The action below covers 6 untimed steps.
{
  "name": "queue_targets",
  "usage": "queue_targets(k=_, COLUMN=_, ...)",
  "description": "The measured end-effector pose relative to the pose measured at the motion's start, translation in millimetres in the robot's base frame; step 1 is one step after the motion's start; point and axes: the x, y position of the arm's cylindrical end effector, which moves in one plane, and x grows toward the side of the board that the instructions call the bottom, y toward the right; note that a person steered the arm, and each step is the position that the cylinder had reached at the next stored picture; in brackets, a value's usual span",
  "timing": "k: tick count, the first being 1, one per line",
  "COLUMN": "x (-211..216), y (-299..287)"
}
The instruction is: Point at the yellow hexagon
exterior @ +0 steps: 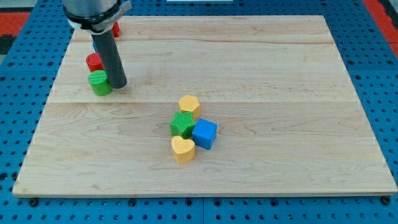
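The yellow hexagon point(189, 106) lies near the board's middle, at the top of a tight cluster. Touching it below is a green star-shaped block point(181, 124), with a blue cube point(204, 134) to the right and a yellow heart point(183, 149) at the bottom. My tip point(118, 84) is far to the view's left of the hexagon, right beside a green cylinder point(99, 82).
A red cylinder point(94, 61) sits just above the green cylinder. Another red block point(115, 29) and a bit of a blue block point(94, 45) show behind the rod at top left. The wooden board point(280, 93) ends on a blue pegboard surround.
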Motion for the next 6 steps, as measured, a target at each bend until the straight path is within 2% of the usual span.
queue_targets(k=1, x=-1, y=-1)
queue_targets(k=2, x=-1, y=66)
queue_targets(k=3, x=5, y=159)
queue_targets(k=4, x=56, y=193)
queue_targets(k=5, x=69, y=160)
queue_targets(k=6, x=41, y=134)
